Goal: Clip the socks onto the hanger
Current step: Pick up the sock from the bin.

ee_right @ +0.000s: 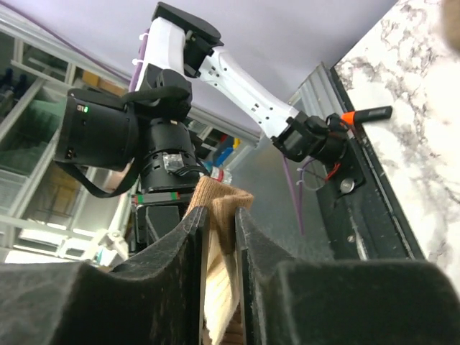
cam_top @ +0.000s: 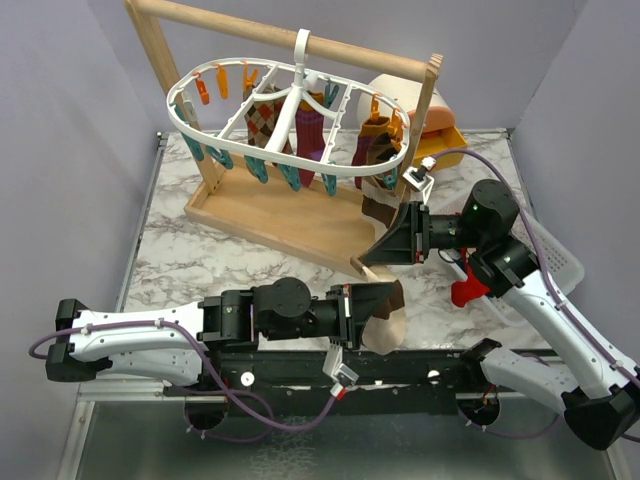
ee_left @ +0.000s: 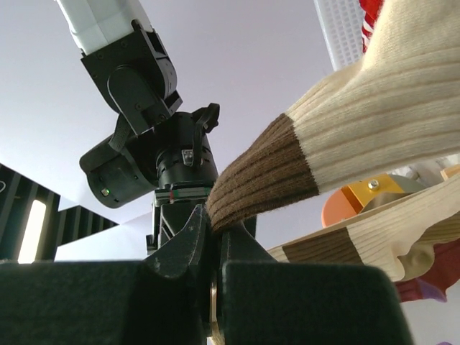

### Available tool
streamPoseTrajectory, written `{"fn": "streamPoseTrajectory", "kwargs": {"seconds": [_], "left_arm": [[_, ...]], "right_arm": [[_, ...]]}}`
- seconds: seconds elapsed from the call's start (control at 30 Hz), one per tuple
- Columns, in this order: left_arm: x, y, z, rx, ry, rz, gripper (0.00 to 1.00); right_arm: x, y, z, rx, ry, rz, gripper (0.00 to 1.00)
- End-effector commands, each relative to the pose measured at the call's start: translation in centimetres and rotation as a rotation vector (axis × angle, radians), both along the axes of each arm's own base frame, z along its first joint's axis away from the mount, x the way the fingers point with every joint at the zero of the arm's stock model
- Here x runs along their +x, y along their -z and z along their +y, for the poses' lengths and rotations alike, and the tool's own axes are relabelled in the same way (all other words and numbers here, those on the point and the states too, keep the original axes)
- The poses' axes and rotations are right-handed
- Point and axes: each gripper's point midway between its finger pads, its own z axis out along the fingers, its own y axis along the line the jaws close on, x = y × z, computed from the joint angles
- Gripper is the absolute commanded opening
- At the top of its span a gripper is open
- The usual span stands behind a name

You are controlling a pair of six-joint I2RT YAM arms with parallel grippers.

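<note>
A cream-and-brown sock (cam_top: 388, 328) is held in the air above the marble surface (cam_top: 190, 250), its long axis roughly near-to-far. The left pincer (cam_top: 394, 300), its arm stretched level rightward, is pressed together on the brown toe. The right pincer (cam_top: 367, 259), reaching leftward, pinches a tan fold.

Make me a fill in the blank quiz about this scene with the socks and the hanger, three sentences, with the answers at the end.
1. The left pincer is shut on the ___ toe of a cream sock.
2. The white hanger hangs from the top bar of a ___ rack.
3. The argyle sock already hangs clipped to the ___.

Missing words: brown; wooden; hanger.
</note>
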Motion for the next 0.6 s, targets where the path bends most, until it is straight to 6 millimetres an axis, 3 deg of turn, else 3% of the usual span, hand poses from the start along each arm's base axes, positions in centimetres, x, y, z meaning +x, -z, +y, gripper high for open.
{"fn": "streamPoseTrajectory", "kwargs": {"seconds": [0.0,0.1,0.3,0.33,0.37,0.4,0.43,0.57], "left_arm": [[0.0,-0.9,0.5,-0.011,-0.012,-0.012,0.0],[0.1,-0.6,0.6,-0.007,-0.018,-0.003,0.0],[0.3,-0.2,1.4,-0.016,-0.035,0.04,0.0],[0.3,0.2,1.6,-0.014,-0.039,0.057,0.07],[0.3,0.6,1.8,-0.017,-0.044,0.078,0.22],[0.3,1.1,2.1,-0.023,-0.048,0.11,0.62],[0.4,1.6,2.4,-0.032,-0.055,0.14,0.94],[0.9,2.1,4.3,-0.15,-0.114,0.338,0.99]], "right_arm": [[-0.5,-1.5,-0.1,0.033,-0.009,-0.044,0.18],[-0.4,-2.0,0.0,0.06,0.001,-0.063,0.01],[-0.6,-3.8,-0.7,0.106,0.065,-0.187,0.0],[-0.5,-4.2,-0.9,0.112,0.087,-0.214,0.0],[-0.5,-4.6,-1.1,0.114,0.107,-0.242,0.0],[-0.5,-5.0,-1.3,0.115,0.122,-0.268,0.01],[-0.4,-5.6,-1.4,0.12,0.137,-0.298,0.01],[-0.2,-6.5,-2.0,0.113,0.188,-0.374,0.01]]}}
